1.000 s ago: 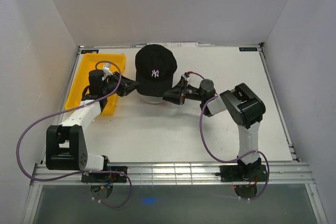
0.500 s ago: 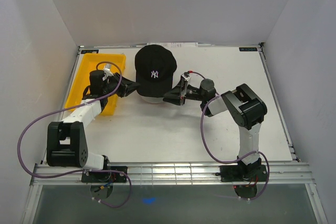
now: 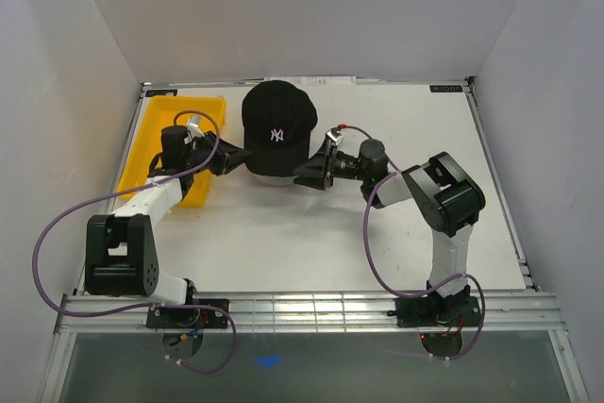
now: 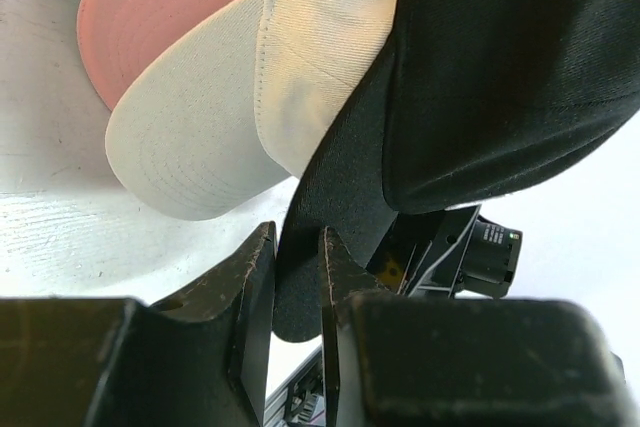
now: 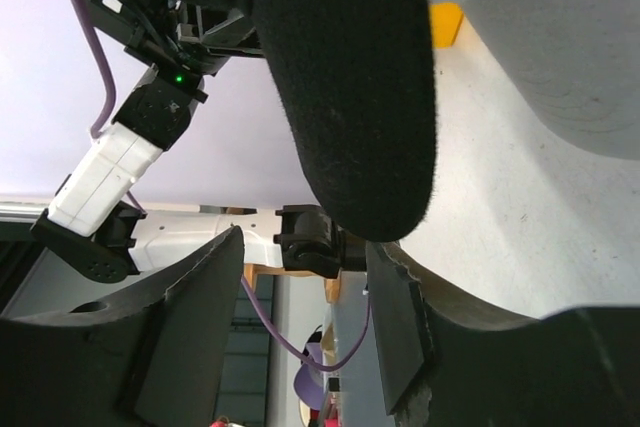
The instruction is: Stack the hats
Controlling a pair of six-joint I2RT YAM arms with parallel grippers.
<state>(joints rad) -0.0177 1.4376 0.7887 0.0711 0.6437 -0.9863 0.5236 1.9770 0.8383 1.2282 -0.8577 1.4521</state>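
— What's different on the right arm [image 3: 444,197]?
— Its jaws stand wider apart. A second ago they sat closer on the brim [image 5: 355,117] of the black cap [image 3: 278,120]; now there's a gap on one side.
— And the arm itself?
— The elbow has slid a little right, toward the table's [image 3: 283,243] near edge.
— The cap?
— Its white logo [image 3: 276,136] has shifted a hair down and left.

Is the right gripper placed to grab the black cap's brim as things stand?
Probably yes: the right gripper stands open, with the black cap's brim hanging just ahead of the gap between its fingers and nothing between them.
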